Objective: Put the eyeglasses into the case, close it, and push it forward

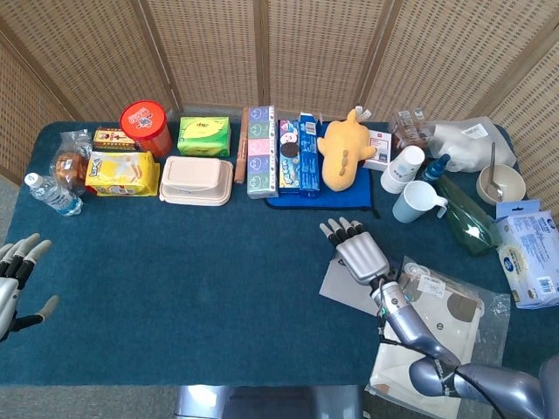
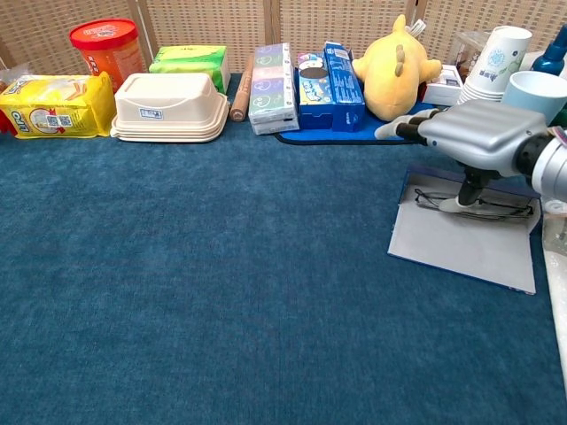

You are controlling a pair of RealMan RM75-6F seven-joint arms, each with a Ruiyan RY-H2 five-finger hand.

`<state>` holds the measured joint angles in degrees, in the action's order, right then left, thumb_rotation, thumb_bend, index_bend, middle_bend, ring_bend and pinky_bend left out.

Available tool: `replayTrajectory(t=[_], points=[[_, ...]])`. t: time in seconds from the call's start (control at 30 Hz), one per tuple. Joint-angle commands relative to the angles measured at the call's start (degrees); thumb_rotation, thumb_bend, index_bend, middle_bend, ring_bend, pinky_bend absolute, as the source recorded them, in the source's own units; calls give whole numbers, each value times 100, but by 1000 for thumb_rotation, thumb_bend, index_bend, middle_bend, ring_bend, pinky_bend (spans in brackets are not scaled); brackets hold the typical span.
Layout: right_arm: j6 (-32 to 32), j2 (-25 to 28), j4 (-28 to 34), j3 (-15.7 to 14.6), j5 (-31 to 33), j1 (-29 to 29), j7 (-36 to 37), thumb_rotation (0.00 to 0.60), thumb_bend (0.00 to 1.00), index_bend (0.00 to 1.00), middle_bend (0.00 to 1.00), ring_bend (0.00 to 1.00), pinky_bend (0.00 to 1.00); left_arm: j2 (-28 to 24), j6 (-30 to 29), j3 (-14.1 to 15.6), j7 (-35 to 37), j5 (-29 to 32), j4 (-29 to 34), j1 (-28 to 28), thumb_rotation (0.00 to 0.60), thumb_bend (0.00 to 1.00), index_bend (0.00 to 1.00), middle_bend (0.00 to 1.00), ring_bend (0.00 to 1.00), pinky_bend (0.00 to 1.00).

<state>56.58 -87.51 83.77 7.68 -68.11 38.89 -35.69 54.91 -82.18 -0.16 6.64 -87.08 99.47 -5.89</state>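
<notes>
Fingers of the right hand (image 2: 478, 135) were stretched out nearly flat and together, palm down, while its thumb (image 2: 467, 188) reached down to the thin wire eyeglasses (image 2: 474, 204); whether anything was truly pinched could not be told. They lay on the flat grey case (image 2: 461, 243), a stiff, card-like sheet on the nubbly blue tablecloth (image 2: 221, 266), right at its far edge. Such slender, springy frames looked likely to skid off the smooth sheet if the thumb pressed rather than lifted, and a black, pale-tipped digit might have bent a lens rim or temple. The left hand (image 1: 16, 279) hung spread and empty at the near left table edge, well apart. Farther back stood a soft yellow plush (image 2: 394, 66), glossy paper cups (image 2: 496, 66) and a matte moulded lunch box (image 2: 170, 106).
</notes>
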Motion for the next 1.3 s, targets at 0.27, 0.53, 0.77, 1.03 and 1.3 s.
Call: replayTrajectory(t=[0.27, 0.53, 0.77, 1.03, 1.3], points=[[-23, 61, -140, 54, 99, 61, 102, 600, 198, 0, 80, 101, 205, 11, 0, 7, -12, -23, 9, 3, 599, 282, 28, 0, 0, 0], [-89, 257, 253, 31, 231, 59, 166, 600, 200, 0, 88, 101, 205, 35, 5, 13, -5, -26, -11, 10, 600, 284, 28, 0, 0, 0], [-428, 615, 878, 182, 695, 186, 381, 600, 256, 3, 101, 108, 206, 55, 28, 5, 42, -22, -62, -5, 600, 283, 28, 0, 0, 0], [-885, 1104, 1213, 530, 1325, 336, 1063, 427, 378, 103, 219, 196, 236, 84, 87, -9, 112, -2, -138, -39, 600, 283, 28, 0, 0, 0], [-1209, 1392, 1116, 404, 1830, 439, 1315, 295, 390, 149, 256, 220, 241, 154, 211, -24, 106, 19, -184, -117, 600, 282, 28, 0, 0, 0]])
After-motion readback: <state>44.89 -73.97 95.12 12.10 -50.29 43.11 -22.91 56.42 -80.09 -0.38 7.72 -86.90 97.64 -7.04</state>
